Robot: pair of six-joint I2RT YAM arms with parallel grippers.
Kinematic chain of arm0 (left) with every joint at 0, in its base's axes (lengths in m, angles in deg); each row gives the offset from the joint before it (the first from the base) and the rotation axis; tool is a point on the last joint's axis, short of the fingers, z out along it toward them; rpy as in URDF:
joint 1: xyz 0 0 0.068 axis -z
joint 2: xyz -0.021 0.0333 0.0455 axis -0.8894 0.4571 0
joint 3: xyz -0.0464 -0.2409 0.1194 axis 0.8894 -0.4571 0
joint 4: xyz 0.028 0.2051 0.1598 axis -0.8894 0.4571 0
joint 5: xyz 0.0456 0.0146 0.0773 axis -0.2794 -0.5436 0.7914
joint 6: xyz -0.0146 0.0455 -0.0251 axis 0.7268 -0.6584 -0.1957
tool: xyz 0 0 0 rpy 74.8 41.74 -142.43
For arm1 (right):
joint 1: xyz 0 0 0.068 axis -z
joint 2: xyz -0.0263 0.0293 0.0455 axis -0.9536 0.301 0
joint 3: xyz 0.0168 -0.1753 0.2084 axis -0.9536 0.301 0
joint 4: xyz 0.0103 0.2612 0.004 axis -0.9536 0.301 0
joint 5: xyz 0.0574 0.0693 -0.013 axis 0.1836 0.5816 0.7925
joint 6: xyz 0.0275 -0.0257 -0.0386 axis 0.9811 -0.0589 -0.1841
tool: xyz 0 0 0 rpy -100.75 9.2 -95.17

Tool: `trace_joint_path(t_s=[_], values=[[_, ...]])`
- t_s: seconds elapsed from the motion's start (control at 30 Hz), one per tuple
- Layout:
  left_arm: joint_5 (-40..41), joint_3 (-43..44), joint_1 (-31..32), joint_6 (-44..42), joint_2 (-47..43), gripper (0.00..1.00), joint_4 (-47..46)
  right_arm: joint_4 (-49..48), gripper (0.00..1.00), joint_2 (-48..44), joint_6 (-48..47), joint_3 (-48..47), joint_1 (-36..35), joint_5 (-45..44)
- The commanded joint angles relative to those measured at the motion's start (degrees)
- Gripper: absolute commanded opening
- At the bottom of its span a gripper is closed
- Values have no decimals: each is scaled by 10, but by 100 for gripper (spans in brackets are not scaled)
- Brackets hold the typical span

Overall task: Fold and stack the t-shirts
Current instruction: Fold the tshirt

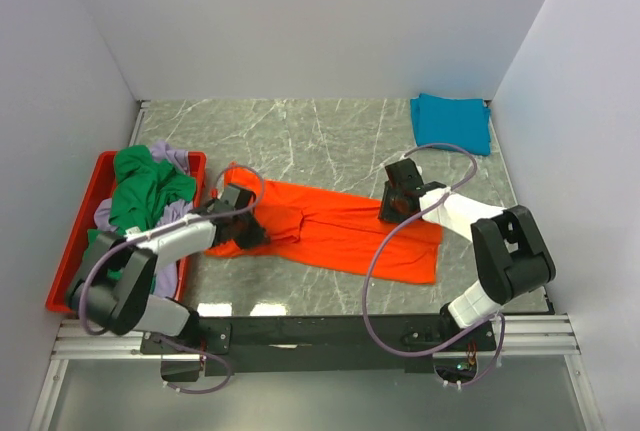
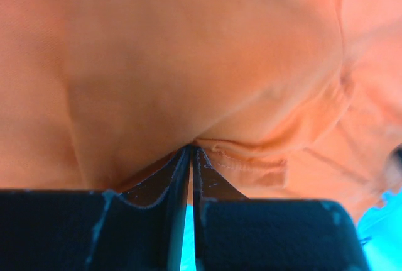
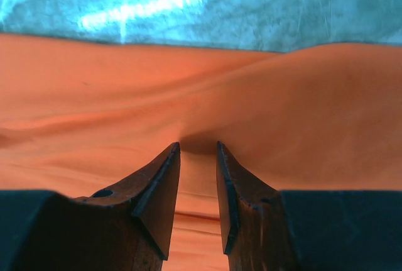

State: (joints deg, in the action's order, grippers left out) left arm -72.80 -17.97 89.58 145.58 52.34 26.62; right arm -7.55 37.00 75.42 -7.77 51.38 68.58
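Both end effectors, left & right, pinch orange t-shirt (flat on table).

Top cam overhead; 2 wrist cams close-up, all share orange t-shirt.

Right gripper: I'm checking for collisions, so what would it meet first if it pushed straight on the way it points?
The right gripper would meet the orange t-shirt first; its tips look already against the cloth, though depth is unclear.
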Motion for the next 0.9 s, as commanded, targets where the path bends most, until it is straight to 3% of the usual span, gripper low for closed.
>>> trace_joint_path(t_s=[0.0, 0.2, 0.4, 0.6, 0.77, 0.87], values=[[9, 34, -45, -21, 52, 14, 13, 14, 37, 9, 30, -5, 4, -3], [62, 178, -63, -35, 170, 15, 74, -2, 38, 11, 79, 27, 4, 59], [118, 377, -66, -82, 323, 15, 143, -135, 38, -28, 188, 138, -16, 184], [119, 657, -66, -202, 481, 14, 223, -234, 38, -83, 326, 211, -95, 179], [38, 793, -60, -340, 575, 15, 237, -287, 38, -118, 415, 228, -176, 134], [40, 862, -51, -391, 611, 22, 252, -272, 38, -113, 416, 202, -202, 111]])
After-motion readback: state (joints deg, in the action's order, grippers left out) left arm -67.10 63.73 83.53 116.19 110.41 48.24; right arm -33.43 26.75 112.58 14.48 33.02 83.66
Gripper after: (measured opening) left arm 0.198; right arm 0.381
